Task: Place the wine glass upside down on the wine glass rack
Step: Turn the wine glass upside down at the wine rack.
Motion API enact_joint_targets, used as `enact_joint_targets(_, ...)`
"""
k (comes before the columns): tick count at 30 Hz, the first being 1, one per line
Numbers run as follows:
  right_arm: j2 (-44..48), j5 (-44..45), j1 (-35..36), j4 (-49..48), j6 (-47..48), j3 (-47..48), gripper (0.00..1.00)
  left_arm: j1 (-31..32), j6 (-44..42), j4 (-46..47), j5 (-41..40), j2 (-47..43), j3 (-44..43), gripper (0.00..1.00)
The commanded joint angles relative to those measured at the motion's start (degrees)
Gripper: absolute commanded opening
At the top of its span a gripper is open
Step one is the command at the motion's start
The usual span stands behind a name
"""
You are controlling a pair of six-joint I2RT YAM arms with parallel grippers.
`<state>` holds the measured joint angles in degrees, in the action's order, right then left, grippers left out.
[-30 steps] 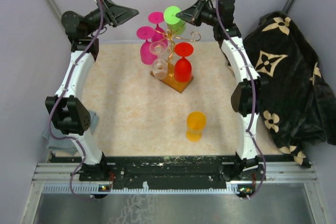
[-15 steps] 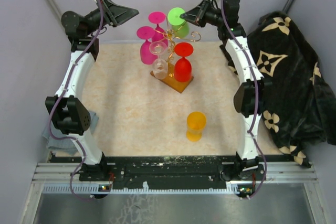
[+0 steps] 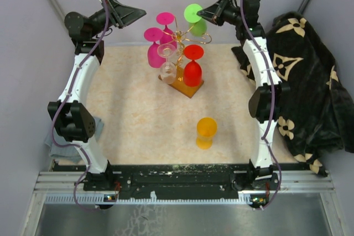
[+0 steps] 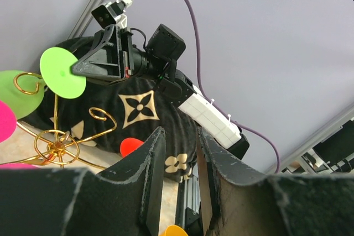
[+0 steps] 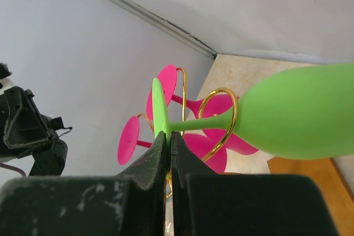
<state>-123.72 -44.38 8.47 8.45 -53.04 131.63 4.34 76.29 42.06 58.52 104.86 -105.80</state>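
The green wine glass (image 3: 194,16) hangs tilted, foot up, over the back right of the wine glass rack (image 3: 180,38). My right gripper (image 3: 207,12) is shut on the rim of its foot. In the right wrist view the foot (image 5: 160,106) sits edge-on between the jaws of the right gripper (image 5: 168,135). There the stem (image 5: 200,121) crosses a gold scroll loop (image 5: 230,115) and the bowl (image 5: 298,117) points right. My left gripper (image 3: 137,12) hovers left of the rack, open and empty. From the left wrist view the green foot (image 4: 62,73) is seen beyond its fingers (image 4: 157,156).
Two pink glasses (image 3: 156,48), a clear one (image 3: 167,66) and a red one (image 3: 192,68) hang on the rack above its wooden base (image 3: 187,88). An orange glass (image 3: 206,132) stands at the front right. A black flowered blanket (image 3: 301,75) lies along the right edge.
My right gripper has carried the green glass to the right and slightly back, off the rack's centre. The left arm has not moved.
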Motion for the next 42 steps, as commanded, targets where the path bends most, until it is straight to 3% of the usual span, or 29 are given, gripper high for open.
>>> enact_joint_targets(1, 1.3, 1.2, -0.1, -4.3, 0.3, 4.1, 0.00, -0.4, 0.1, 2.2, 0.0, -1.7, 0.4, 0.35)
enact_joint_targets(16, -4.2, -0.3, 0.4, -10.1, -4.1, 6.3, 0.00, -0.3, 0.2, 2.2, 0.1, -1.5, 0.5, 0.36)
enact_joint_targets(29, -6.7, -2.9, 1.5, -9.1, -4.9, 8.5, 0.00, -0.4, 0.2, 2.3, 0.0, -1.7, 0.8, 0.36)
enact_joint_targets(34, -5.3, -3.0, 1.4, -9.8, -4.7, 6.0, 0.20, -0.3, 0.4, 2.6, -0.2, -2.0, 1.6, 0.36)
enact_joint_targets(42, -3.6, -3.2, 1.4, -10.1, -4.0, 3.0, 0.28, -0.3, 0.4, 2.9, -0.2, -2.8, 2.7, 0.36)
